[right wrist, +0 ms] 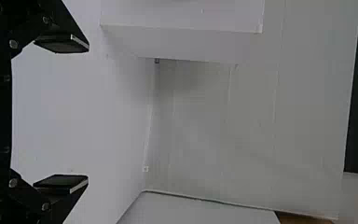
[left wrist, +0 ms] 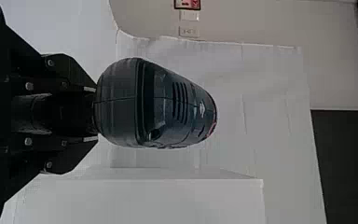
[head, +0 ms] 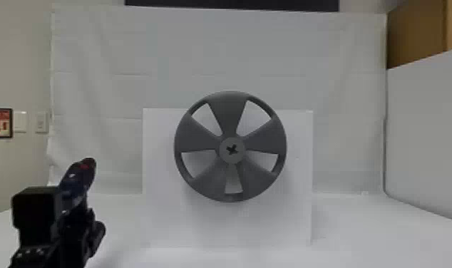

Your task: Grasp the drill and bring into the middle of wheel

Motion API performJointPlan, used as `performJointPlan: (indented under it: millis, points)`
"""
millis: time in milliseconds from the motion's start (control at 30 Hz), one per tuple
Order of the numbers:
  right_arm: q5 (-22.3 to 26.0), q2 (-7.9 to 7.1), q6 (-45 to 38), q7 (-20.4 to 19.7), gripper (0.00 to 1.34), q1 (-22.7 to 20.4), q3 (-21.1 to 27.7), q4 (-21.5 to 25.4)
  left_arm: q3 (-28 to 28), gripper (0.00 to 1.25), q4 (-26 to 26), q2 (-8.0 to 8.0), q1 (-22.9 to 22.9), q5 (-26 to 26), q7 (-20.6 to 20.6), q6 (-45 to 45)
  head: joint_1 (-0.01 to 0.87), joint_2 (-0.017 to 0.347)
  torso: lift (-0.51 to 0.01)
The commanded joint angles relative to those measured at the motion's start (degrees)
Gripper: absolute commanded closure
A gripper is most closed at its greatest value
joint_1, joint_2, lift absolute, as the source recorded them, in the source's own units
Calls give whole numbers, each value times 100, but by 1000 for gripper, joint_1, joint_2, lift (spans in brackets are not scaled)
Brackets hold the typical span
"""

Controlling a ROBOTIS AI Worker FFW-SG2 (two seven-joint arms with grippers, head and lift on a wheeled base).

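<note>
Nearest the head camera, your black left gripper (head: 75, 219) rises at lower left with the dark blue drill (head: 76, 183), its body tilted and well apart from the gray five-spoked wheel (head: 229, 114). Mounted upright before a white panel (head: 159, 210), the wheel shows a round hub (head: 224, 156) with a cross-shaped mark at its center; nothing touches it. By this view, the grasp appears done and the delivery does not: your drill has yet to cross to the hub.

In the left wrist view, your two flat fingers close on the drill below its rounded, vented rear housing (left wrist: 177, 107). The hold looks firm, which puts you at perhaps the halfway mark, with the carry, the aim and the final approach left.

In the right wrist view, your right gripper (right wrist: 88, 113) stands wide and empty above the white tabletop (right wrist: 74, 112), with no evident part in the job.
</note>
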State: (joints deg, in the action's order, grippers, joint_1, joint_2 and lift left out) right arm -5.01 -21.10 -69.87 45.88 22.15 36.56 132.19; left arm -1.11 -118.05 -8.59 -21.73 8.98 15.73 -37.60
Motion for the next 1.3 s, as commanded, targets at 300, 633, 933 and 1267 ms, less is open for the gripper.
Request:
performJointPlan:
  millis: [300, 633, 933, 1267]
  points:
    - [-9, 27, 0, 0, 286, 26, -8, 0, -311, 1197, -1291, -143, 160, 411, 167, -801, 0, 0, -406]
    - [-9, 36, 0, 0, 288, 26, -8, 0, -548, 1197, -1836, -179, 257, 1176, 853, -1417, 0, 0, -406]
    - [-18, 36, 0, 0, 288, 17, 9, 0, -891, 1197, -1897, -240, 72, 1695, 932, -1777, 0, 0, -406]
    - [-18, 36, -9, 0, 288, 17, 0, 0, -1128, 1196, -1897, -258, -95, 1888, 932, -1988, 0, 0, -406]
